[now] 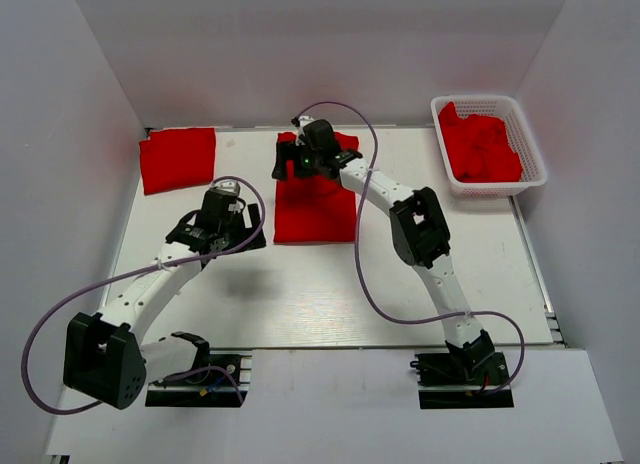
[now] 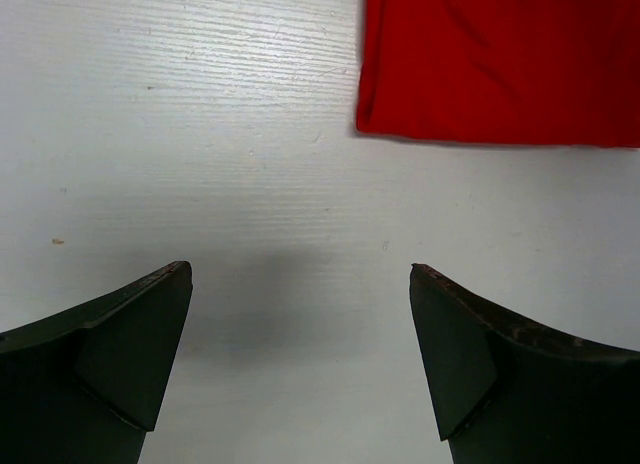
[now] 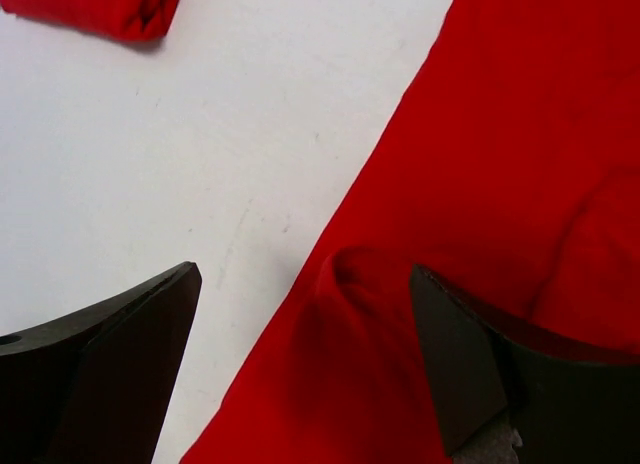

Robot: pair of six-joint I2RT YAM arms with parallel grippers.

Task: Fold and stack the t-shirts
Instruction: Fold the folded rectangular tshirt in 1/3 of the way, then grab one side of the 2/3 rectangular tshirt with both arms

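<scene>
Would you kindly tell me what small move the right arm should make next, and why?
Probably lower the right gripper and close its fingers on the edge of the middle t-shirt. The fingers stand open, holding nothing, right above that edge, and this shirt lies longer than the folded t-shirt at far left.

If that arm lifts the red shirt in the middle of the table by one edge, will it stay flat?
Probably not: the t-shirt looks like thin, soft cloth, already puckered in the right wrist view, so it should droop. It is likely light. If pushed, it would probably bunch rather than slide.
</scene>
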